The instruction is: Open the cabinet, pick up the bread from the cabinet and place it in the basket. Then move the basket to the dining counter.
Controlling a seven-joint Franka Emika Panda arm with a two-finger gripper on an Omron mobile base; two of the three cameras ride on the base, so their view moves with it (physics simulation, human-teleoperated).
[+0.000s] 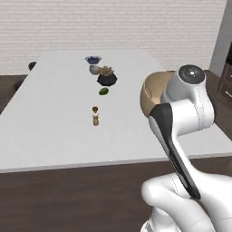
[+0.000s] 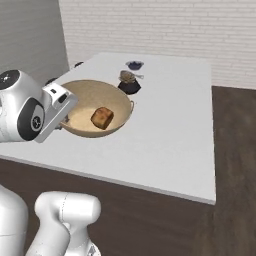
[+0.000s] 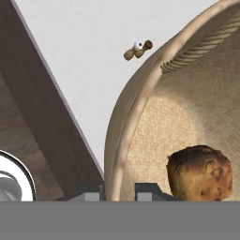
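The bread (image 2: 102, 117) already lies inside the basket (image 2: 80, 92), a browned, crusty lump resting on the woven floor a little right of its middle, so the fetching part looks finished. The basket itself sits over the white tabletop (image 2: 170, 125), towards its near left corner as seen from the right base view, with the arm reaching in from the near side. From here I can't be sure whether its base rests on the slab or is held just above it.

The claw (image 3: 118, 190) is pinching the basket's near rim: in the hand view one dark fingertip stands outside the wall and the other inside, the rim running up between them.

Further along the tabletop stand a small brown pepper mill (image 1: 95, 116), a green item (image 1: 103, 91), a dark pot with a plant (image 1: 107, 78), a pale round object (image 1: 94, 69) and a blue bowl (image 1: 93, 59) at the far end, all well apart from the basket.

By my reckoning the task is nearly done. What seems left is to settle the basket fully on the slab, if it isn't already, then let go of the rim and draw the arm back without dragging it.
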